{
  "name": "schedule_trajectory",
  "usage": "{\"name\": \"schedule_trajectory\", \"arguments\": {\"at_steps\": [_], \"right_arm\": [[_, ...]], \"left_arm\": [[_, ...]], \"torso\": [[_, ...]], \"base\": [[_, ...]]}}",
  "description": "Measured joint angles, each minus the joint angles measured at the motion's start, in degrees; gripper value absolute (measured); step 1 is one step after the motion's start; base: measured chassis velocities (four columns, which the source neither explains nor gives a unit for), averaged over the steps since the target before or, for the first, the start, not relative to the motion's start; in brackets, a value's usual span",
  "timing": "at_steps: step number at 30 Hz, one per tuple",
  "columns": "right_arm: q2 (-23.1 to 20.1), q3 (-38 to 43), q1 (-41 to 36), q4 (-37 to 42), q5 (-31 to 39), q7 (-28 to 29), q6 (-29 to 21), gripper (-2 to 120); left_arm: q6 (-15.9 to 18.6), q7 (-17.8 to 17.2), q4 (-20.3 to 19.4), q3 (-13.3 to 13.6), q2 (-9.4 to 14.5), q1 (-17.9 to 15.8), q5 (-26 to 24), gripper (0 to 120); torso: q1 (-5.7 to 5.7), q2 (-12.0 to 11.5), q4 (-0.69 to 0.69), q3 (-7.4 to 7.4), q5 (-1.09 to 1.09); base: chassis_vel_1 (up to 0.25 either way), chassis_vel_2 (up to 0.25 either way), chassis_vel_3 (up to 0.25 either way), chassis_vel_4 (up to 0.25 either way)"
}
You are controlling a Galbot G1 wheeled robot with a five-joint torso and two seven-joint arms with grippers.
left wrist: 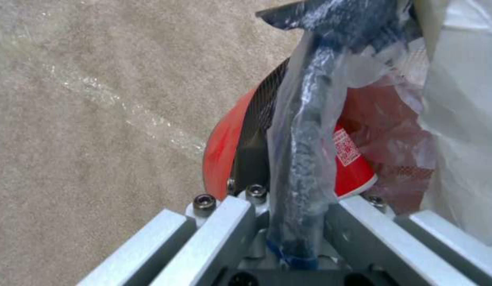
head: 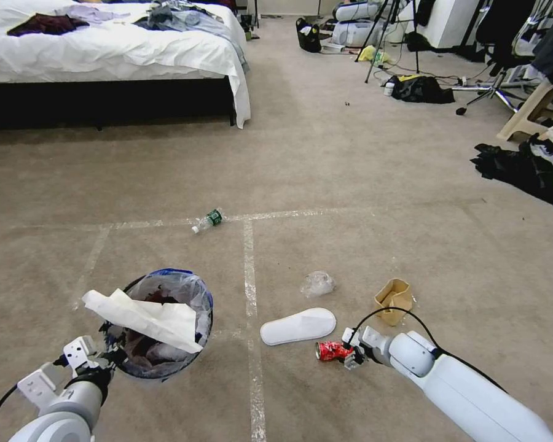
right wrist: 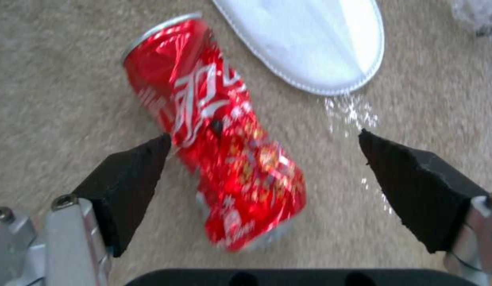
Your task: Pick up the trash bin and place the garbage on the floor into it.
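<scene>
The left gripper (head: 107, 359) has its jaws clamped on the rim of the trash bin (head: 166, 319), pinching the blue edge and the clear bag liner together; the left wrist view shows the bunched liner (left wrist: 304, 159) running straight down between the metal fingers. Held by the rim this way, the bin keeps its mouth upward so litter can be dropped in. A sheet of white paper (head: 147, 316) drapes across that mouth, over wrappers already inside.

Just beside the bin, across the whitish tape line (head: 249, 288), a crushed red can (head: 332, 350) lies on its side on the floor (head: 362, 184). The right gripper (head: 352, 355) is low at the can's end, jaws spread wide; in the right wrist view the black pads (right wrist: 134, 186) sit on either side of the can (right wrist: 214, 131), one pad close to it, the other well apart. That straddle suggests a grasp being lined up across the can's width.

A white slipper (head: 298, 326) lies between the can and the tape line. Farther from the bin are a crumpled clear wrapper (head: 317, 283), a brown cardboard piece (head: 393, 301) and a green-labelled bottle (head: 208, 220).
</scene>
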Motion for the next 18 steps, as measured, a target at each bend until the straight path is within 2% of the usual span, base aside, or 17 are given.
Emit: {"name": "schedule_trajectory", "arguments": {"at_steps": [12,15,16,18], "right_arm": [[2.31,-2.35,1.08,-2.72,0.10,1.09,1.18,85],[2.54,-2.36,0.43,-2.89,0.12,1.62,1.33,70],[2.54,-2.36,0.43,-2.89,0.12,1.62,1.33,70],[2.62,-2.20,-0.11,-3.15,0.11,1.83,1.60,59]], "left_arm": [[-0.01,0.02,-0.04,-0.73,0.09,0.05,-0.17,0],[-0.01,0.02,0.30,-0.54,0.16,-0.32,-0.19,0],[-0.01,0.02,0.30,-0.54,0.16,-0.32,-0.19,0],[-0.02,0.00,0.44,-0.44,0.25,-0.47,-0.25,0]], "torso": [[0.00,0.00,0.00,0.00,0.00],[0.00,0.00,0.00,0.00,0.00],[0.00,0.00,0.00,0.00,0.00],[0.00,0.00,0.00,0.00,0.00]], "base": [[0.000,0.000,0.000,0.000],[0.000,0.000,0.000,0.000],[0.000,0.000,0.000,0.000],[0.000,0.000,0.000,0.000]]}}
